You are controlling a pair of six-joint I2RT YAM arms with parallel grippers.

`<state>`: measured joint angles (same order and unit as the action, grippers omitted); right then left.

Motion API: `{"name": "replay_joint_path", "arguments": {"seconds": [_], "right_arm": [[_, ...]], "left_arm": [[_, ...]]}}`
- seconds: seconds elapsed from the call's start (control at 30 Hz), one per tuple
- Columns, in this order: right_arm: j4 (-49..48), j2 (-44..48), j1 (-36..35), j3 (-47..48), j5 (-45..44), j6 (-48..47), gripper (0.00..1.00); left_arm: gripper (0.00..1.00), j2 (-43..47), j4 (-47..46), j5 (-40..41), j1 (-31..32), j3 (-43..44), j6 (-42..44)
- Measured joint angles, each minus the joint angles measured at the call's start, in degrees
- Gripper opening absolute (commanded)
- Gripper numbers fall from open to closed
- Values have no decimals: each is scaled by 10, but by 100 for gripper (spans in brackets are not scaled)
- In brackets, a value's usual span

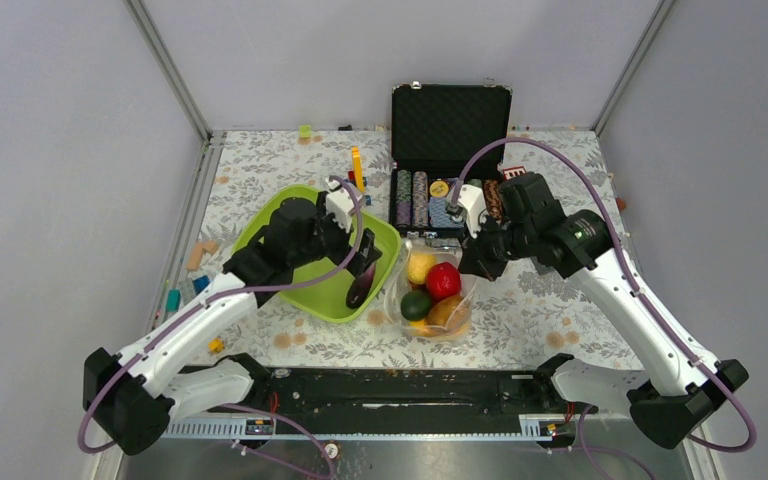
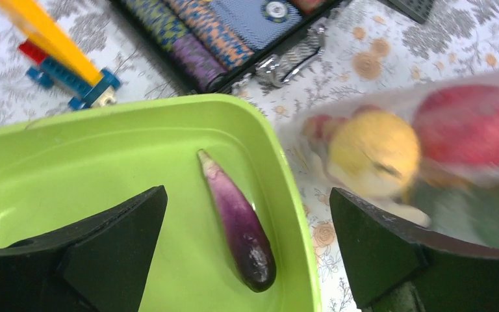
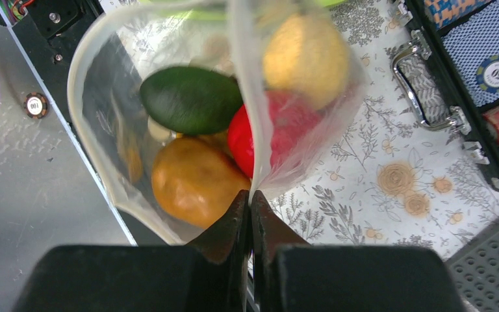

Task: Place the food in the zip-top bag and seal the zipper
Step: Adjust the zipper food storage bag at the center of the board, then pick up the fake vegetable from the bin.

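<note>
Between the spread jaws of the left gripper [image 2: 248, 190] the eggplant [image 2: 240, 227] lay clear from above; the tray wall [image 2: 294, 214] rose just inside the right jaw, the zip-top bag [image 2: 390, 97] beyond it.

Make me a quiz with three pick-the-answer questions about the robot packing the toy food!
1. The right gripper is:
A open wide
B shut on the edge of the zip-top bag
C out of view

2. The oval piece in the bag, next to the red piece, is:
A dark green
B blue
C white

3. The purple eggplant lies:
A in the bag
B in the lime-green tray
C in the right gripper

Answers:
1. B, because its fingers are pressed together with the clear plastic pinched between them.
2. A, because it shows dark green through the bag's mouth.
3. B, because it rests on the tray's floor below the open left gripper, outside the bag.
</note>
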<state>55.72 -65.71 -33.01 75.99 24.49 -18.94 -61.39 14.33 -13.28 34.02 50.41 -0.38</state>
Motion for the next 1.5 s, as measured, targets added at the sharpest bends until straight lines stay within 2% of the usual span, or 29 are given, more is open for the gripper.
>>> {"name": "replay_joint_path", "arguments": {"seconds": [0.17, 0.3, 0.43, 0.53, 0.77, 0.9, 1.27, 1.37, 1.5], "right_arm": [[18, -28, 0, 26, -6, -8, 2], [25, -55, 0, 47, -22, -2, 1], [25, -83, 0, 78, -55, 21, 1], [25, -93, 0, 96, -84, 48, 1], [25, -95, 0, 116, -115, 104, 1], [25, -95, 0, 116, -127, 120, 1], [18, -92, 1, 94, -129, 149, 1], [11, -83, 2, 84, -129, 158, 1], [9, -74, 4, 80, -129, 176, 2]], "left_arm": [[99, -35, -16, -49, -92, -3, -43], [99, -83, -21, -83, -118, -5, -67], [98, -133, -19, -116, -118, -16, -82], [93, -170, -14, -133, -118, -26, -93], [85, -220, -5, -135, -118, -41, -119], [84, -239, -7, -135, -115, -42, -131], [75, -290, 13, -58, -43, -26, -143], [66, -300, 18, -41, -35, -15, -147], [39, -316, 23, -17, -29, 0, -155]]}}
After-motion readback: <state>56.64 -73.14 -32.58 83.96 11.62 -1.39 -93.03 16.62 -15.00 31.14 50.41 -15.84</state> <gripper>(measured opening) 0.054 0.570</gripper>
